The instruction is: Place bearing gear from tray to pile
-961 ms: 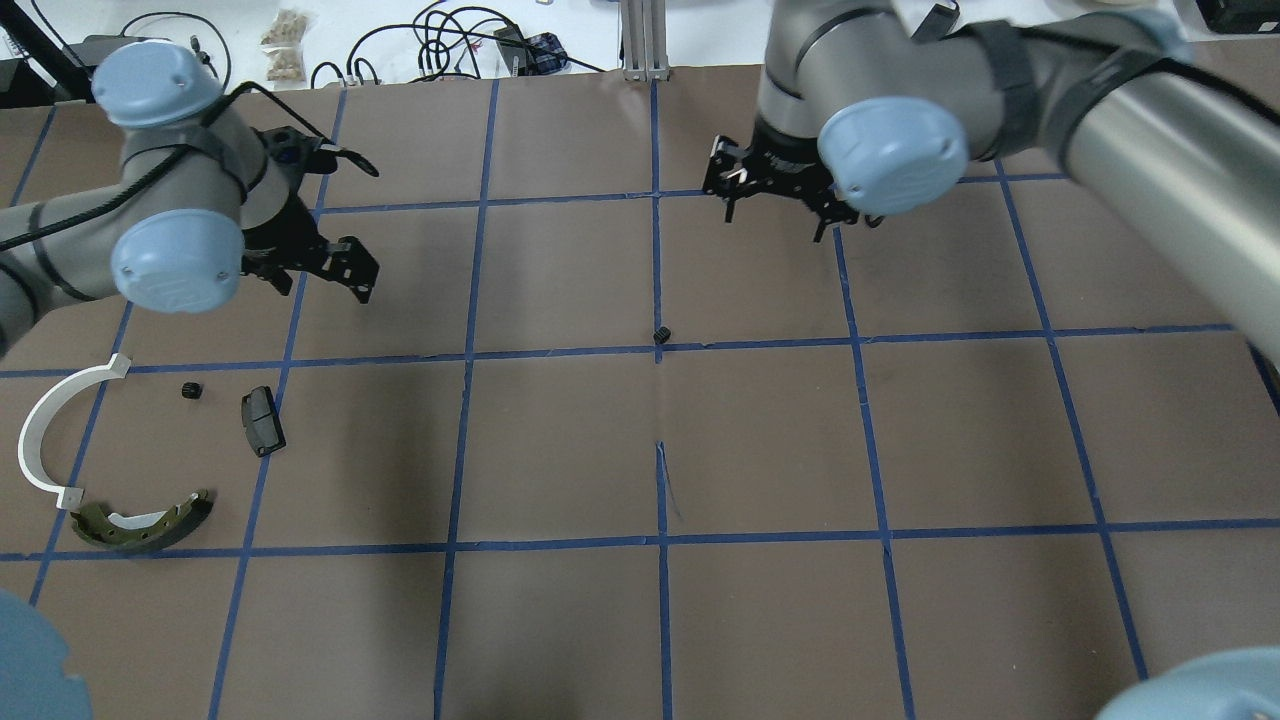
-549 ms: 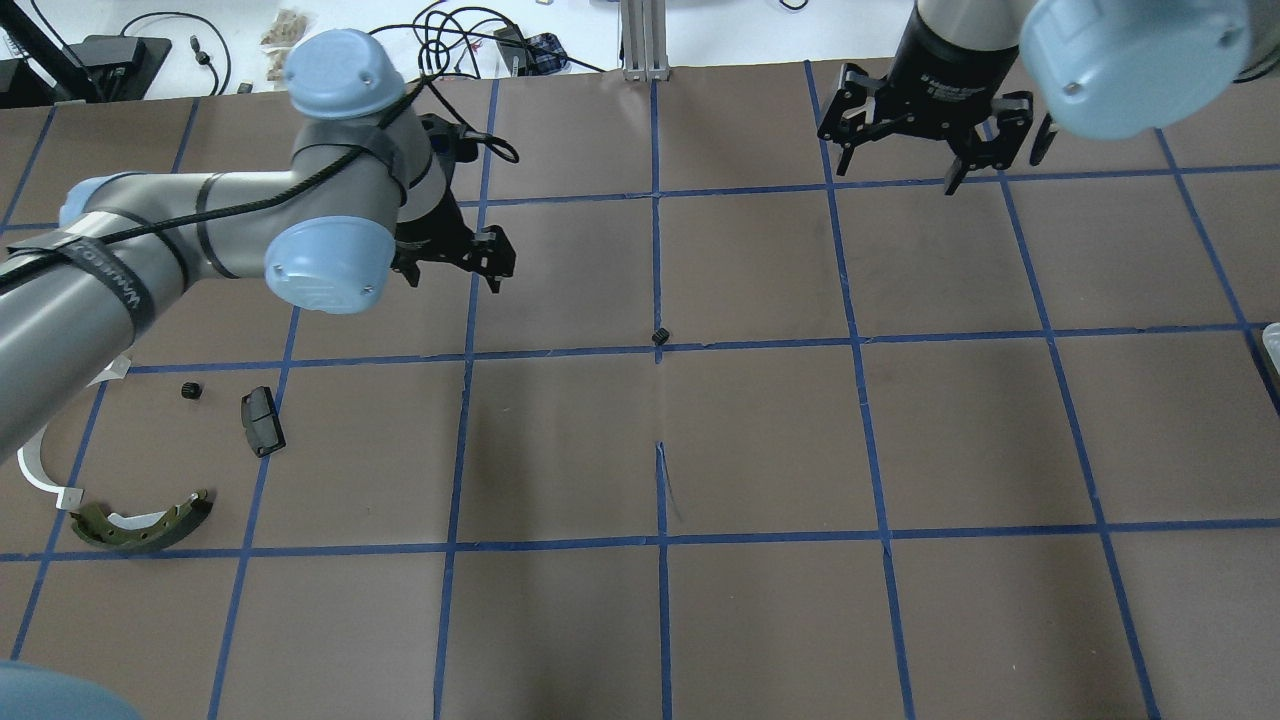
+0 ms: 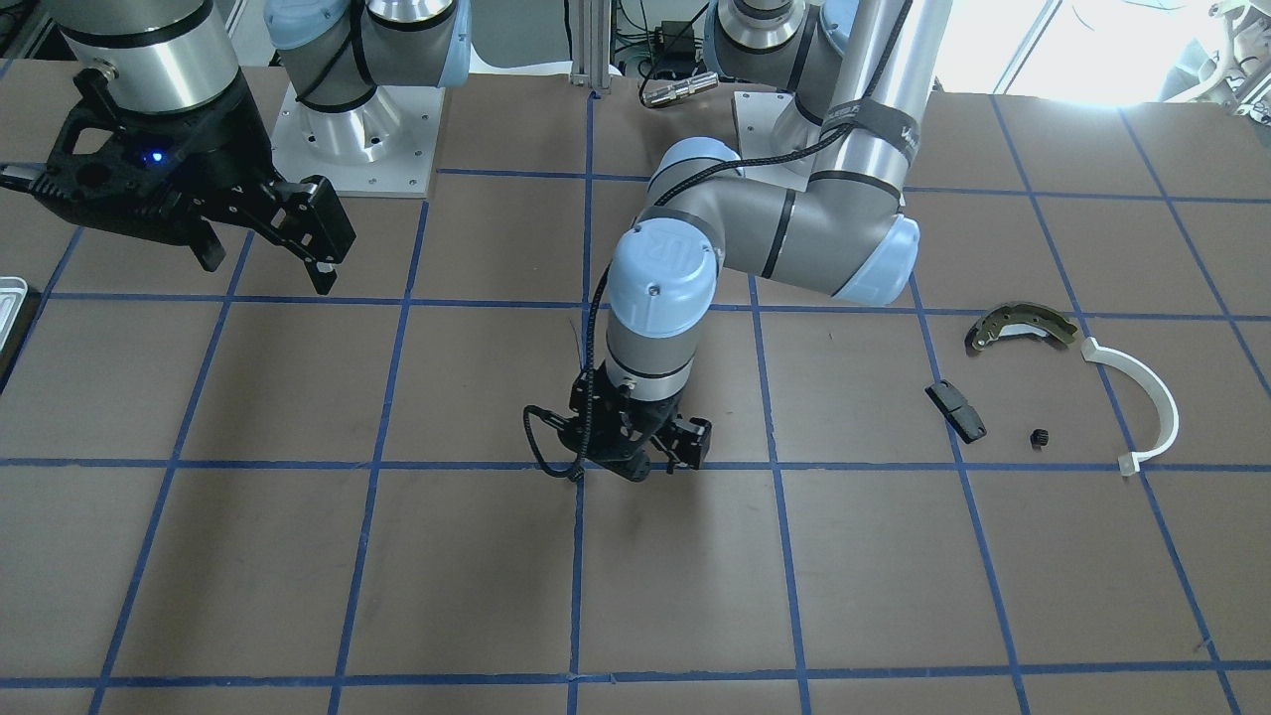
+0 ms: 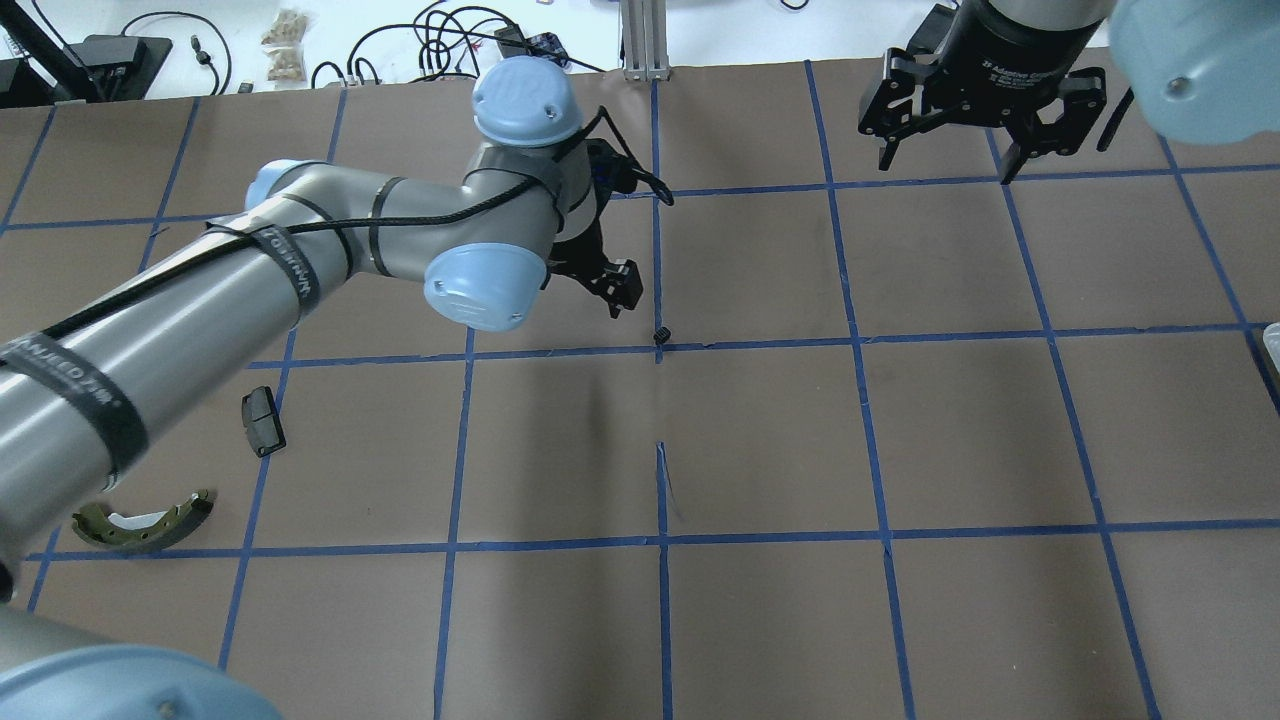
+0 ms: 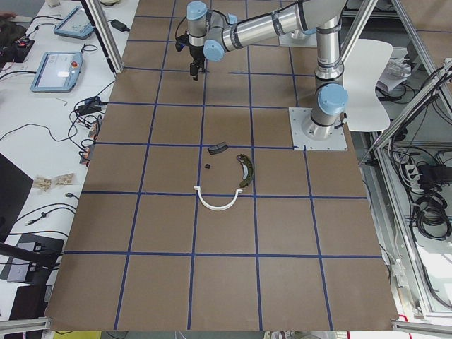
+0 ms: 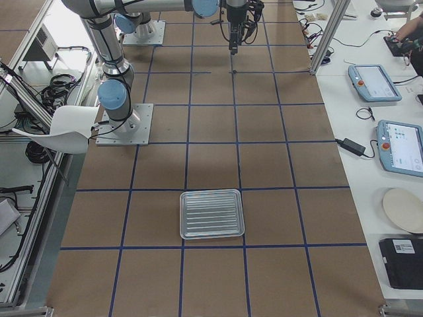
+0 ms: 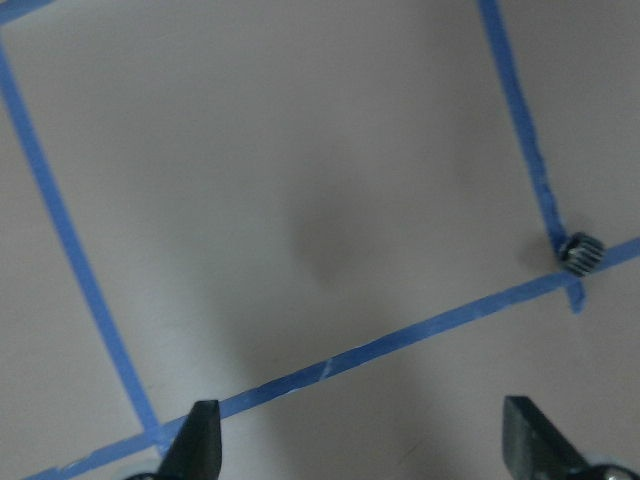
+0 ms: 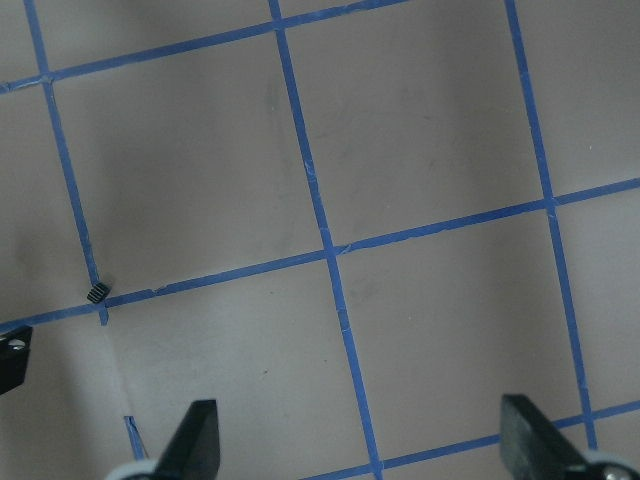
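the bearing gear [image 7: 581,252] sits on the brown table [image 4: 760,440], touching a crossing of blue tape lines near the middle of the overhead view. it is not in the tray [image 6: 212,213], which lies well apart in the lower middle of the right side view.

in the left wrist view the gear is at the right edge, above and outside the right-hand fingertip. the left gripper [image 7: 365,448] is released, its jaws spread wide with nothing between them, so it probably has to shift toward that side before coming down. the gear is too small to show a long axis.

the left arm is much nearer. the right gripper [image 8: 362,442] is also released and empty, hanging in the upper right of the overhead view.

the surface is flat, with open room around the gear. the pile, with brake shoe [image 3: 1018,326], white arc [image 3: 1152,402], black pad [image 3: 956,410] and 1 small dark gear [image 3: 1040,436], lies at the right of the front view.
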You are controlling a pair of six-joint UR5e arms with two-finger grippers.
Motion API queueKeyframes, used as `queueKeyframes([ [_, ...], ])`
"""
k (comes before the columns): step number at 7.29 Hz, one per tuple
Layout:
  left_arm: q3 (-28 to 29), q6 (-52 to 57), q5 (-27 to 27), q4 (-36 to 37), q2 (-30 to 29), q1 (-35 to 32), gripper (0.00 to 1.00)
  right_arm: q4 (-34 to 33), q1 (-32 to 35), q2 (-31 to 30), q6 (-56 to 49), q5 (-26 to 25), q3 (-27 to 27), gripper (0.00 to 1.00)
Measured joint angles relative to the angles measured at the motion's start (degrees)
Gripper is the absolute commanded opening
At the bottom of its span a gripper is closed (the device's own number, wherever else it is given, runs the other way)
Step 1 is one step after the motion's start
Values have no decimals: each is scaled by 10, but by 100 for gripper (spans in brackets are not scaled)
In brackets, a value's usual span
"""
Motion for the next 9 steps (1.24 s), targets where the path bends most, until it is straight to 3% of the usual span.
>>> queueKeyframes([
  [4, 16, 37, -35, 24, -63, -35, 100, 5, 0, -1, 0, -10, -2, 100],
  [5, 16, 42, -35, 28, -70, -36, 93, 4, 0, -1, 0, -11, -2, 100],
  [7, 15, 45, -33, 40, -80, -37, 65, 3, 0, -1, 0, -11, -2, 100],
  [8, 16, 45, -32, 44, -82, -37, 56, 2, -1, -1, 0, -12, -1, 100],
  [9, 17, 46, -31, 45, -82, -38, 36, 1, -1, -1, 0, -13, -1, 100],
])
